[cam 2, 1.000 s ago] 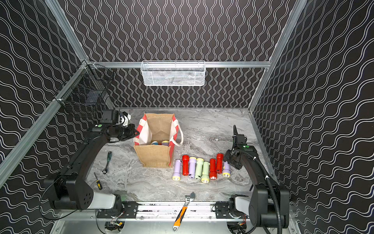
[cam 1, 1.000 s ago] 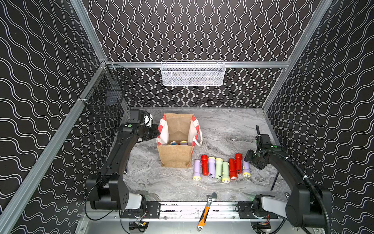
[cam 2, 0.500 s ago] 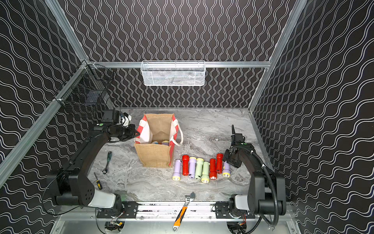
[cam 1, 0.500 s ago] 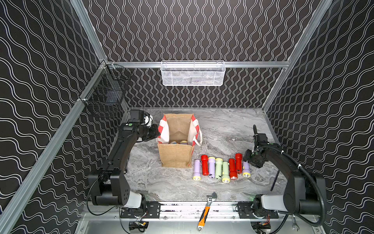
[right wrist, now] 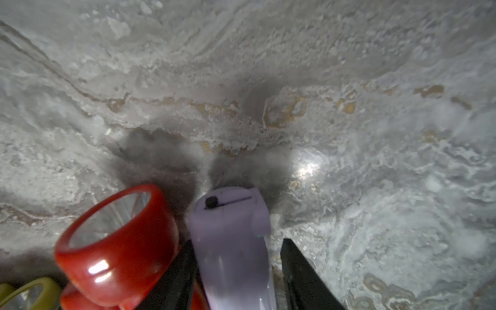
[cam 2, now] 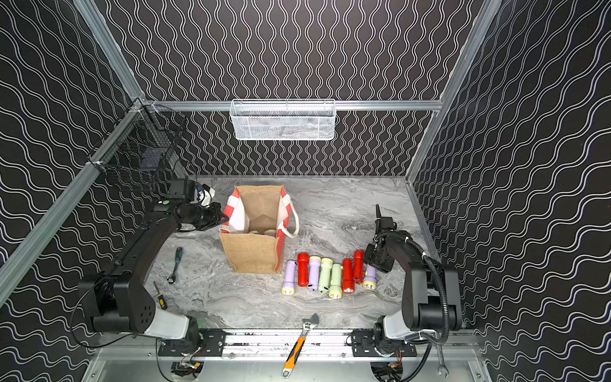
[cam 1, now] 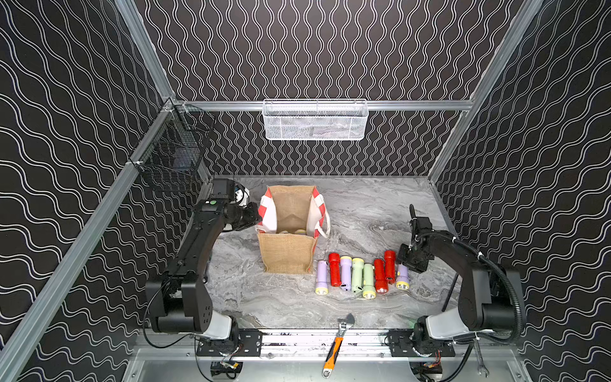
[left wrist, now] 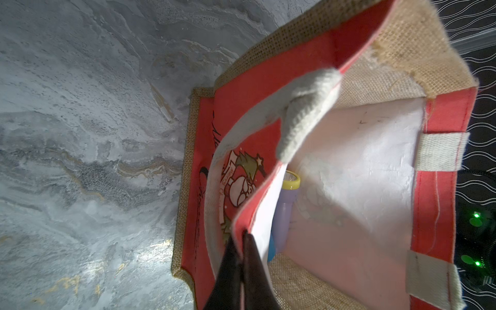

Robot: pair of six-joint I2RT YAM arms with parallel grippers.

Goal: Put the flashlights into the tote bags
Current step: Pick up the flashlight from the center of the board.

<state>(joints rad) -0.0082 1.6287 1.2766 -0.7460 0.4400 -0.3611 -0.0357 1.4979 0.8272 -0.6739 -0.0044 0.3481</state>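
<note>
print on bag: the tote bag (left wrist: 397,40) is carrying a cartoon figure and a banner on its red face. The banner is reading roughly "Merry"; the rest is tucked behind the folded rim and the white rope handle (left wrist: 308,112). Black cursive beside it is too skewed to read.
bag position: it is standing upright, mouth open, centre of the frame in both top views (cam 1: 286,254) (cam 2: 253,253), on the marble table (cam 1: 363,205).
left gripper: the left gripper (left wrist: 243,236) is pinching the bag's side wall at the rim, fingers together on the fabric; in a top view (cam 1: 256,218) it is sitting at the bag's left edge.
right gripper: the right gripper (right wrist: 236,241) is straddling the end lilac flashlight (right wrist: 228,222), jaws apart, one finger against it and a gap showing at the other.
row on table: eight flashlights are lying side by side right of the bag, from a lilac one (cam 1: 321,276) to the straddled one (cam 1: 402,276); the neighbouring red flashlight (right wrist: 120,236) is touching it.
inside bag: a lilac body with a yellow head (left wrist: 285,212) and a sliver of blue (left wrist: 271,249) are showing; the count is hidden by the walls.
baskets: the white mesh basket (cam 1: 315,120) and the black wire basket (cam 1: 172,158) are hanging on the walls, contents unclear.
front rail: the orange-handled wrench (cam 1: 335,347) is lying across it.
</note>
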